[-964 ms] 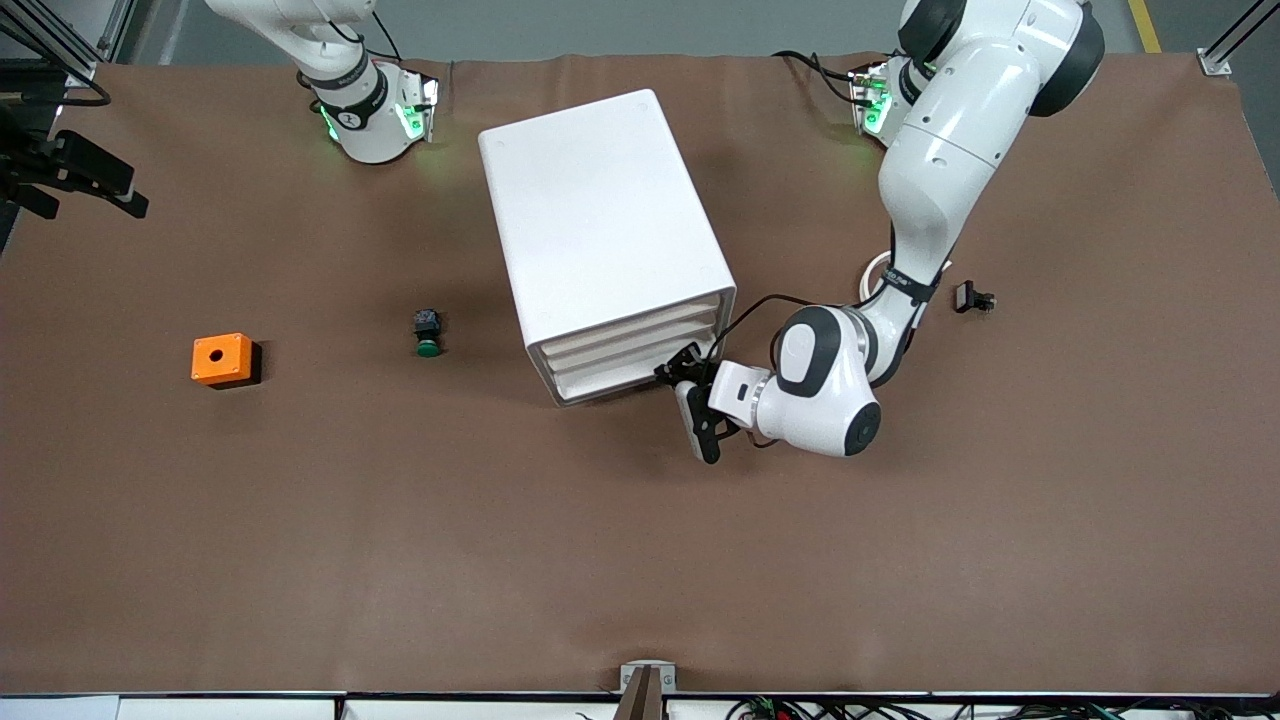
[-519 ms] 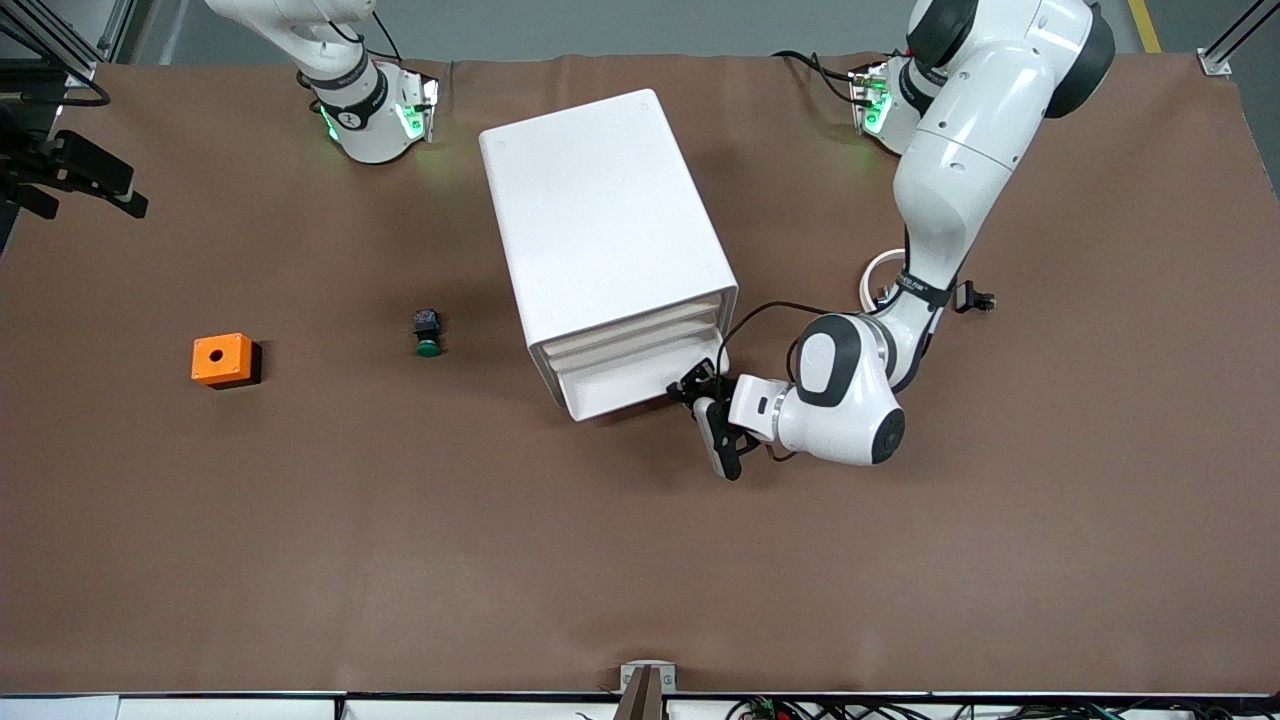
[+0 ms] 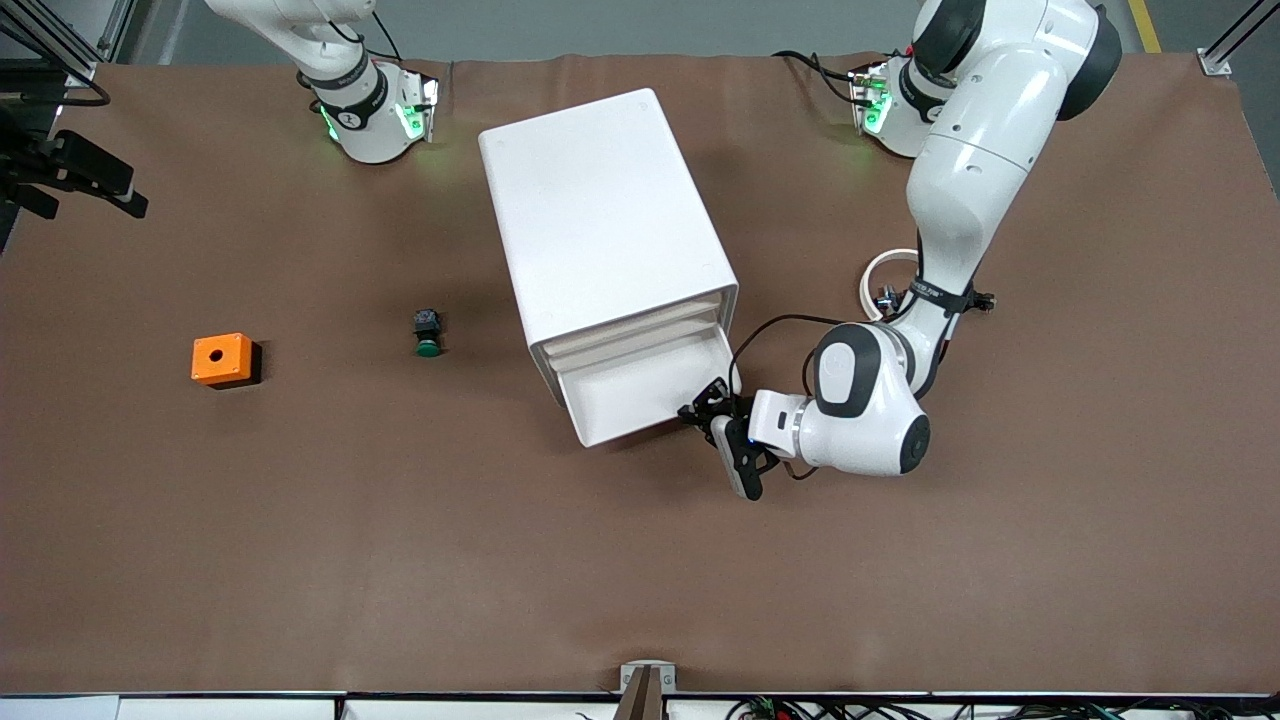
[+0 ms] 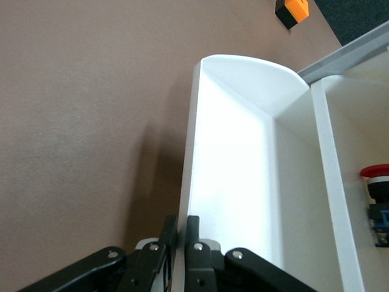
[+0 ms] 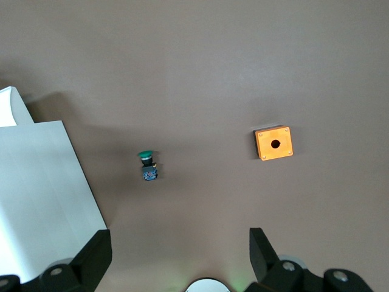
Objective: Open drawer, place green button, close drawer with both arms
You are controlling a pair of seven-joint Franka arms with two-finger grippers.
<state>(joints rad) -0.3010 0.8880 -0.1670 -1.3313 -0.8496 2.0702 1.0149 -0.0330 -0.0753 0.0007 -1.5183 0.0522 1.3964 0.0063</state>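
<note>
Front view: the left gripper point(image 3: 706, 411) is clamped on the front wall of the drawer point(image 3: 640, 395), at the corner toward the left arm's end of the table; the drawer stands partly pulled out of the white cabinet point(image 3: 600, 220), under two closed ones. The button point(image 3: 427, 333) lies on the table point(image 3: 400, 550) beside the cabinet, toward the right arm's end, with the orange cube point(image 3: 221, 359) farther that way; the right gripper point(image 5: 179, 249) waits high over the table above them, its fingers spread wide and empty.

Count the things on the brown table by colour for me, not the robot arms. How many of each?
White: 2, cabinet and a ring
Orange: 1, cube
Green-capped: 1, button
Black: 1, small part
Total: 5
</note>
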